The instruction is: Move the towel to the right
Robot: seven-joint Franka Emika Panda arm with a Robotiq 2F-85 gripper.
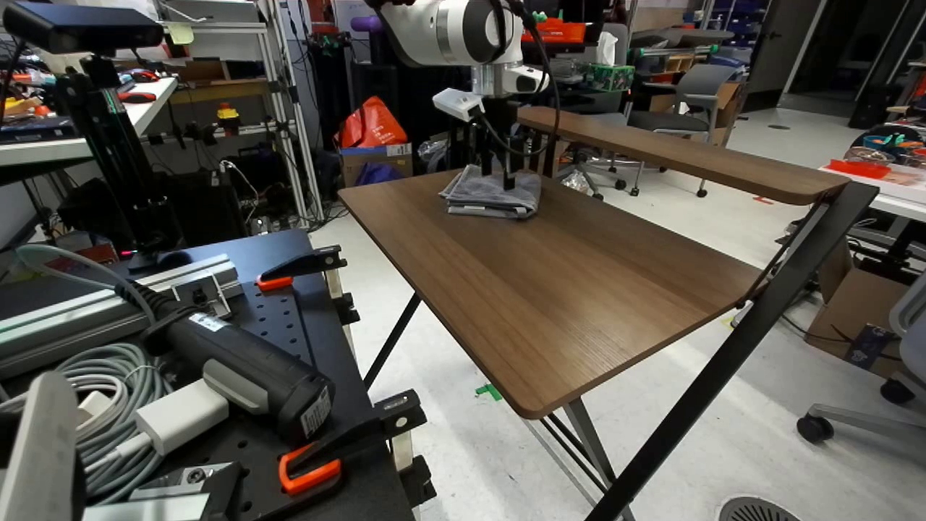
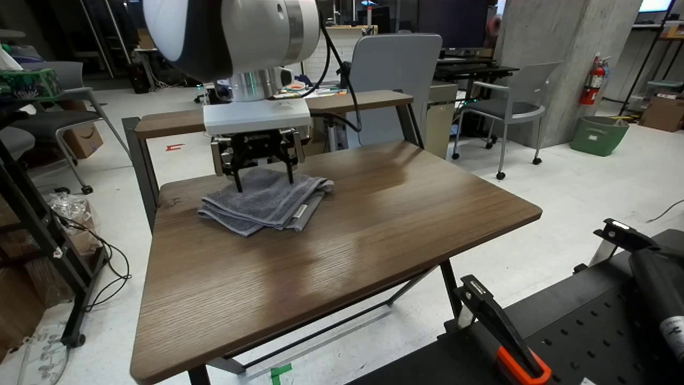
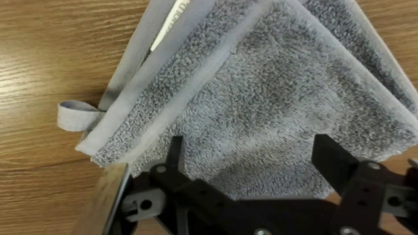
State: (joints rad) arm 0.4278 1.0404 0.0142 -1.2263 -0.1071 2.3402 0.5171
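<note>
Robotiq gripper (image 2: 265,185) hangs unloaded above one end of the wood-grain desktop (image 2: 342,256), where the folded grey terry towel (image 3: 254,91) lies. Grasp, carry rightward and release probably remain, though a finished move cannot be ruled out. The jaws stand wide apart, holding nothing, both fingertips (image 3: 333,163) down over the towel's top layer; whether they touch it cannot be told.

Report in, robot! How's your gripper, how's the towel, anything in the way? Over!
Gripper open over the towel. Towel folded on the table, not gripped. Raised shelf along one table edge could get in the way.
</note>
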